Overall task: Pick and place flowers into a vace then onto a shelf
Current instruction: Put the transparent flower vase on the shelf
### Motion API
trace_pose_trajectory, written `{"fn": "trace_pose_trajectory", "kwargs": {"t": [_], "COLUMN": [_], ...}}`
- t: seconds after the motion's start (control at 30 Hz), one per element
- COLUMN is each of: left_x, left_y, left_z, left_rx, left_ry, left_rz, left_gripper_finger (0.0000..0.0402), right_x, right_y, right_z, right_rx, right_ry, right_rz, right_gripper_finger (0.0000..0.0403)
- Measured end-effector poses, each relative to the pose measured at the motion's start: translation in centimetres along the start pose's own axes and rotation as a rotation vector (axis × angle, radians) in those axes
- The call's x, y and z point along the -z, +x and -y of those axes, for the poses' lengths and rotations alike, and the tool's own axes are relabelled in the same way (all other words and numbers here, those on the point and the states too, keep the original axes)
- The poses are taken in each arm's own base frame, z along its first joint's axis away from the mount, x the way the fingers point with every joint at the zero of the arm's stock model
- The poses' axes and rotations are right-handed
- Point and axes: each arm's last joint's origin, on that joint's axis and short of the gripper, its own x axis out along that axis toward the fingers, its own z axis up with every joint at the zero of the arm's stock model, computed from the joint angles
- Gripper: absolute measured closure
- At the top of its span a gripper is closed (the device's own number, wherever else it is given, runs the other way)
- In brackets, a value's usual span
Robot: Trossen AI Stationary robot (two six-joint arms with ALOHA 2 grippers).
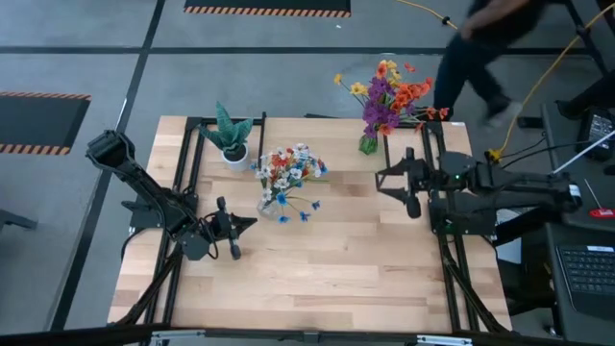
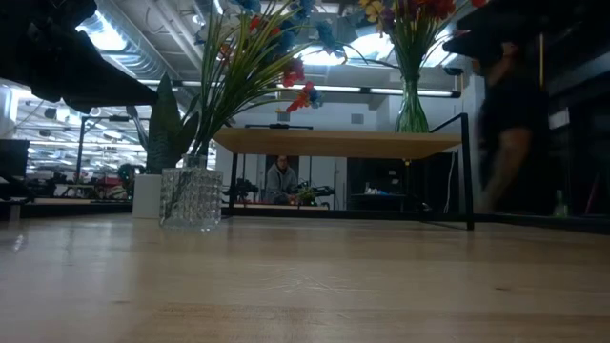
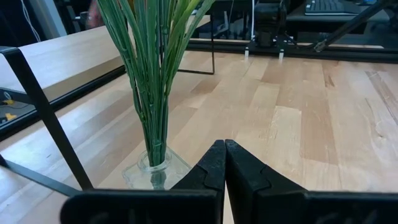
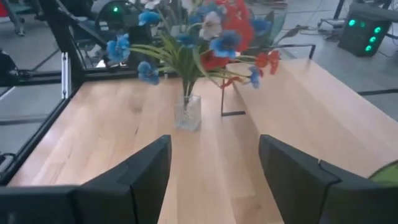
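The left gripper (image 1: 252, 224) hovers over the near-left part of the tabletop (image 1: 336, 269), its jaws pressed together and holding nothing. Just to its right and a little farther back, a clear glass vase (image 1: 269, 200) stands upright on the tabletop, filled with flowers (image 1: 288, 171): green stalks topped by blue, red, orange and white blooms, a few blue ones drooping toward the near side. In the left wrist view the stalks (image 3: 152, 81) rise close ahead of the closed jaws, apart from them. A spiky green plant in a white pot (image 1: 232, 137) sits behind the vase, at the far left. The shelf (image 2: 334, 143) spans the far side; a second bouquet (image 1: 389, 96) in a glass vase stands at its right end. The right gripper (image 1: 389, 180) hangs at the right, jaws spread wide and empty, well apart from the flowers.
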Motion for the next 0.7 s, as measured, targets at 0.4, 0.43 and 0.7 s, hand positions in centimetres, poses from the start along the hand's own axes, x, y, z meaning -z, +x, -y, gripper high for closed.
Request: {"fn": "trace_pose_trajectory", "kwargs": {"t": [0.4,0.43,0.7], "left_x": [0.0,0.0,0.0], "left_y": [0.0,0.0,0.0], "left_z": [0.0,0.0,0.0], "left_rx": [0.000,0.000,0.001], "left_ry": [0.000,0.000,0.004], "left_rz": [0.000,0.000,0.000], "left_gripper_finger": [0.0399,0.0399,0.0399], "right_x": [0.9,1.0,2.2], "right_y": [1.8,1.9,2.6], "right_z": [-3.5,-3.8,-4.9], "right_rx": [0.012,0.016,0.075], "right_ry": [-0.117,-0.126,-0.025], "right_rz": [-0.074,-0.074,-0.162], "right_gripper_finger": [0.0159,0.0159,0.0159]}}
